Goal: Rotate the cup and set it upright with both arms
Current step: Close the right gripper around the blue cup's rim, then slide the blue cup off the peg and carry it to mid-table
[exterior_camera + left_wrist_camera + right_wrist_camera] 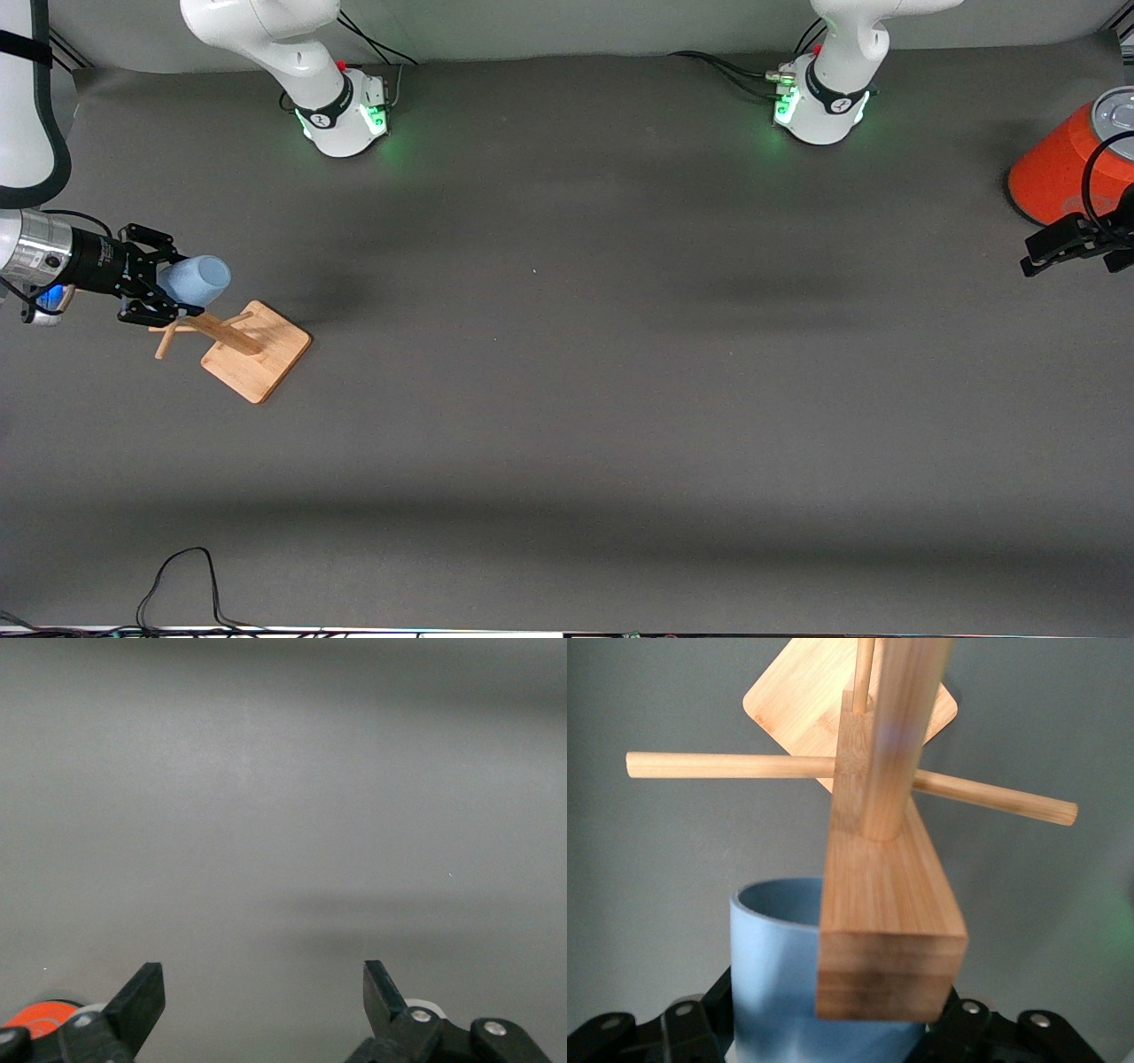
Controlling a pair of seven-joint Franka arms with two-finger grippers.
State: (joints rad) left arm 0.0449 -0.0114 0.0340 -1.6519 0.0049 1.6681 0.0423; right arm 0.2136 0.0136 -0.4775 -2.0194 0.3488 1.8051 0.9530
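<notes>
Right arm reaches out toward its own end of the table, gripper pointing steeply down, wrist pointing toward 3 o'clock in the front view. Right gripper [164, 288] sits just above the wooden cup stand [244, 347], fingers clamped on the light-blue cup [197, 280]. Cup is held on its side in the air: the end toward 9 o'clock sits between the fingers, the other end points toward 3 o'clock. Which end is the mouth cannot be told from the front view. In the right wrist view the cup [788, 974] shows an open rim facing away from the gripper, pressed close against the stand's square upright post [886, 904], with the cross pegs [726, 766] and the base plate [806, 700] seen past it. Stand's base lies flat on the grey table [567, 399], at about 4 o'clock from the cup in the front view. Left arm waits at its end of the table; left gripper [1067, 248] hangs just beside the orange-red can [1059, 168], at about 6 o'clock from it. Left wrist view shows both fingers [142, 997] spread wide over bare table, nothing between them.
</notes>
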